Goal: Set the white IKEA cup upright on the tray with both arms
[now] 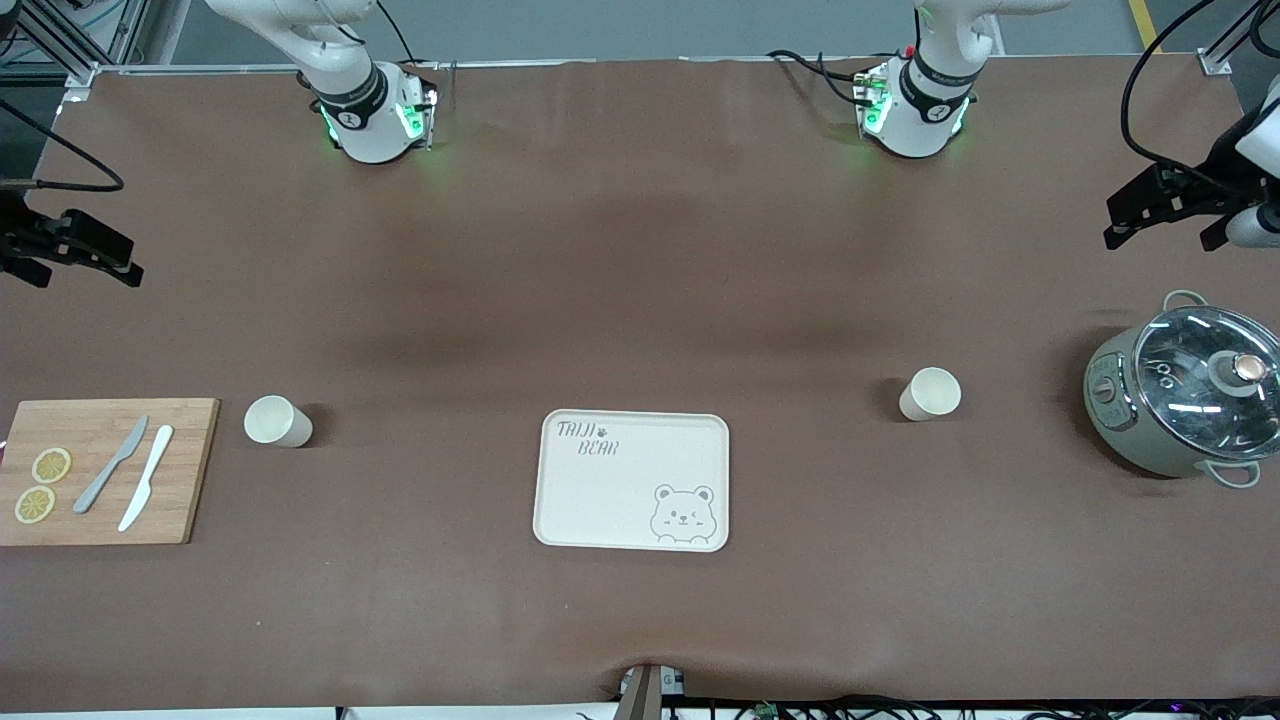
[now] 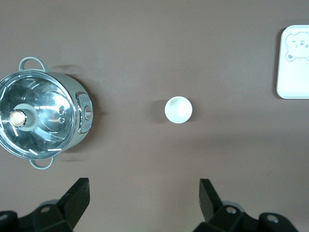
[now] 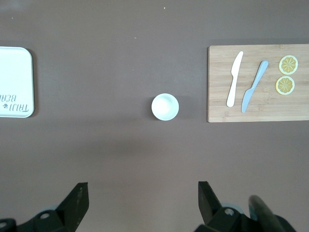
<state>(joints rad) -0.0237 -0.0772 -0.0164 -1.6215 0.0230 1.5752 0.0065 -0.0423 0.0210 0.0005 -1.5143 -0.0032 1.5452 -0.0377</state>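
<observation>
A white cup (image 1: 930, 394) stands upright, mouth up, on the brown table toward the left arm's end; it shows from above in the left wrist view (image 2: 178, 109). A second white cup (image 1: 277, 421) stands upright toward the right arm's end, seen also in the right wrist view (image 3: 165, 107). The cream bear tray (image 1: 632, 480) lies bare between them, nearer the front camera. My left gripper (image 1: 1160, 235) (image 2: 143, 203) is open and empty, high over the left arm's end. My right gripper (image 1: 85, 270) (image 3: 142, 203) is open and empty, high over the right arm's end.
A grey-green pot with a glass lid (image 1: 1185, 395) (image 2: 41, 116) stands beside the first cup at the left arm's end. A wooden cutting board (image 1: 190, 470) (image 3: 217, 82) with two knives and two lemon slices lies beside the second cup.
</observation>
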